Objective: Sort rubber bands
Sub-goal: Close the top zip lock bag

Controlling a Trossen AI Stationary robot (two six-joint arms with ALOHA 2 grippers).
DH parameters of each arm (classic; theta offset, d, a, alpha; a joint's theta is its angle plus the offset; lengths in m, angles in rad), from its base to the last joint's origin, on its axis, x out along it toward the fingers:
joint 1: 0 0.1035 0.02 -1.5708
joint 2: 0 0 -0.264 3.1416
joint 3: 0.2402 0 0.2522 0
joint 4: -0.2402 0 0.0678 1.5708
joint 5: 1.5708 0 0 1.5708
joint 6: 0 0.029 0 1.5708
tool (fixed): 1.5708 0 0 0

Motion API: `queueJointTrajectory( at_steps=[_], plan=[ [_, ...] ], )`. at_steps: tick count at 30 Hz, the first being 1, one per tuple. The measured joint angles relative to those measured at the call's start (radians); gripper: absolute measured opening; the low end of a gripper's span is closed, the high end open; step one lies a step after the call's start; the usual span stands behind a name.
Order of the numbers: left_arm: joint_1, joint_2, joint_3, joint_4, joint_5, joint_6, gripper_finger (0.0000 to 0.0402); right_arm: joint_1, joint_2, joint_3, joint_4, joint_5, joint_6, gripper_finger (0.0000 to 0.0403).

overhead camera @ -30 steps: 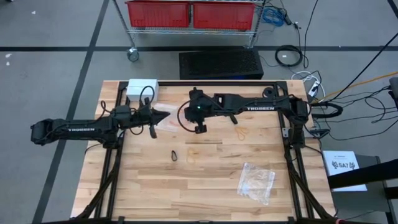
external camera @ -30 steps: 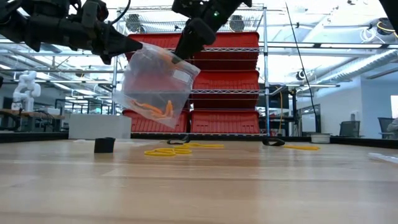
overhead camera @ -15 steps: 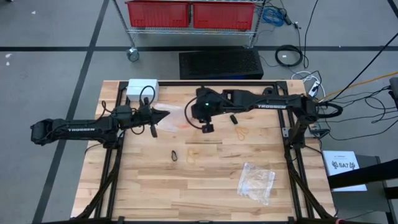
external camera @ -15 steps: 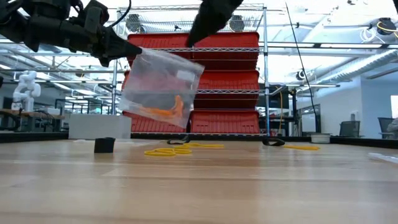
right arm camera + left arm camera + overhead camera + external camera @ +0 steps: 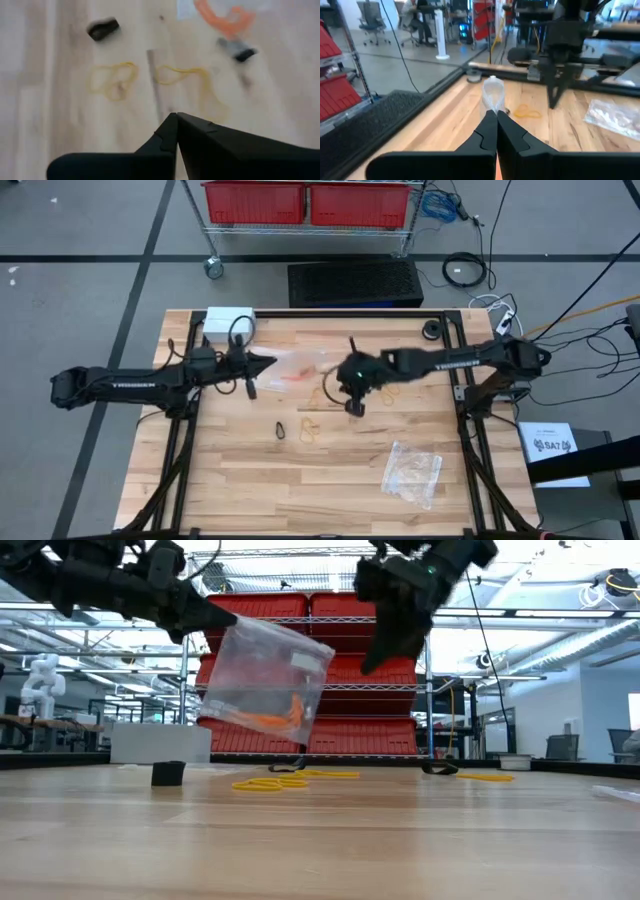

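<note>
1. Across the wooden table (image 5: 250,490) you see scattered items: a white box (image 5: 229,319) at the far left corner, a clear plastic bag (image 5: 411,472) lying flat near the right front, and a small black block (image 5: 168,773) on the wood in the low view.
2. Loose rubber bands lie on the table: a black loop (image 5: 281,430) beside a tan-yellow loop (image 5: 311,427) near the centre, and another yellow one (image 5: 388,392) under the right arm. The right wrist view shows two yellow loops (image 5: 112,79) side by side.
3. Behind the table stand red bins (image 5: 308,202) on a wire rack, with a black mat (image 5: 355,282) on the floor before them.
4. Your left gripper (image 5: 268,363) reaches in from the left, level above the table, its fingers pinched together on the upper edge of a second clear bag (image 5: 262,682).
5. That bag hangs tilted in the air, clear of the wood; orange-red rubber bands (image 5: 275,718) rest in its lower part.
6. Your right gripper (image 5: 353,408) points down just right of the hanging bag and apart from it, fingers closed together with nothing between them.
7. Both arms are dark and jointed; the bags are thin, glossy and crinkled; the tabletop shows pale plank grain.
</note>
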Motion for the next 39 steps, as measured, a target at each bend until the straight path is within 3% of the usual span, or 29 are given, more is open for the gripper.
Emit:
queueJointTrajectory(
  at_steps=[3, 6, 10, 15, 24, 30, 34, 39],
  plan=[
    [-0.032, 0.097, 0.049, 0.002, -0.003, -0.001, 0.0001, 0.069, -0.014, -0.101, 0.245, 0.057, 0.157, 0.0001],
    [-0.075, 0.200, 0.106, 0.001, -0.014, 0.012, 0.0001, 0.149, -0.014, -0.140, 0.374, 0.220, 0.240, 0.0000],
    [-0.123, 0.323, 0.173, 0.051, -0.088, 0.018, 0.0001, 0.183, -0.013, -0.140, 0.445, 0.439, 0.308, 0.0000],
    [-0.152, 0.431, 0.232, 0.186, -0.086, -0.033, 0.0001, 0.211, 0.004, -0.141, 0.477, 0.647, 0.399, 0.0011],
    [-0.148, 0.534, 0.270, 0.375, -0.087, -0.182, 0.0001, 0.232, 0.081, -0.140, 0.706, 0.719, 0.278, 0.0118],
    [-0.148, 0.585, 0.270, 0.472, -0.089, -0.245, 0.0001, 0.230, 0.141, -0.141, 0.777, 0.885, 0.256, 0.0188],
    [-0.148, 0.620, 0.270, 0.547, -0.091, -0.271, 0.0001, 0.230, 0.158, -0.141, 0.841, 0.966, 0.211, 0.0211],
    [-0.148, 0.662, 0.270, 0.645, -0.091, -0.271, 0.0001, 0.230, 0.167, -0.141, 0.970, 0.969, 0.099, 0.0220]
  ],
)
